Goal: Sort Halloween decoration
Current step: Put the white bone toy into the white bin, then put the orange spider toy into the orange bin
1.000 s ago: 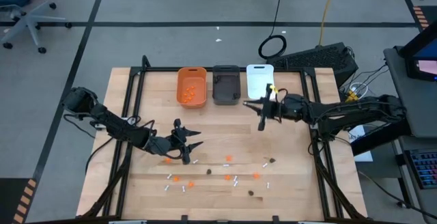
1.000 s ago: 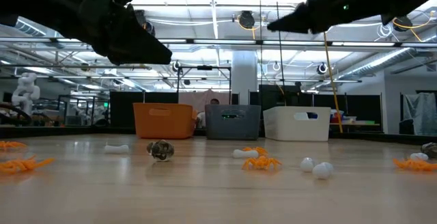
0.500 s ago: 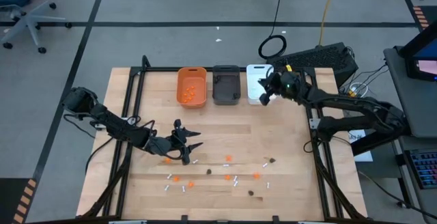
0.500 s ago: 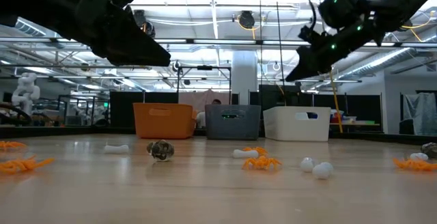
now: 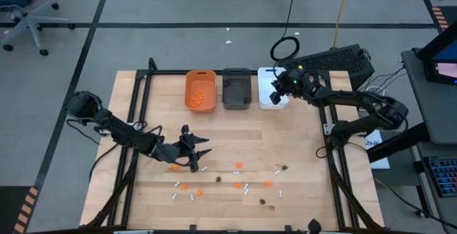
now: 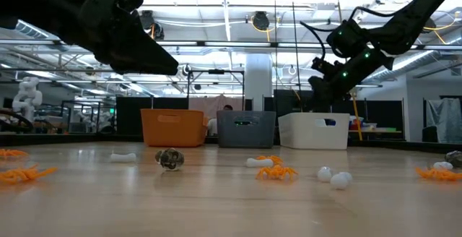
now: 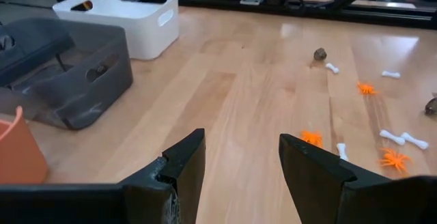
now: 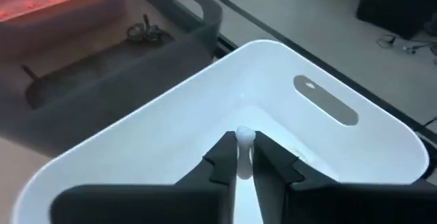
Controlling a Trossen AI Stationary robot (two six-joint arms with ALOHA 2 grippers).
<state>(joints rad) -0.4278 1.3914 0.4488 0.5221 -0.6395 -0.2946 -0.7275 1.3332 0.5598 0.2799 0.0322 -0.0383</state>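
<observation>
The Halloween decoration lies scattered on the near half of the table: orange blobs point(image 5: 238, 166), small white sticks point(image 5: 246, 189) and dark lumps point(image 5: 284, 168). My right gripper point(image 8: 244, 157) hangs over the white bin point(image 5: 270, 77) at the far edge, shut on one small white stick point(image 8: 244, 141). My left gripper point(image 7: 240, 149) stands open above the wood just past the far side of the leftmost pieces point(image 5: 203, 147), nothing between its fingers. Orange pieces lie in the orange bin point(image 5: 201, 90), and a dark piece point(image 8: 145, 31) lies in the dark grey bin point(image 5: 236, 88). My right gripper pinches the white stick between its two fingertips point(image 8: 222, 157). The stick's knobbed end point(image 8: 245, 136) pokes out just past them. The fingers slant down from the table's right side into the white bin's opening. The stick hangs clear above the bin's floor.
The three bins stand side by side along the far edge: orange, dark grey, white. A black frame point(image 5: 139, 105) borders the table. Bare wood lies between the bins and the scattered pieces point(image 7: 225, 80).
My right gripper has swung from in front of the bins toward the far edge, over the white bin. It has sunk and tipped so that it points down into the bin, still carrying the white stick.
</observation>
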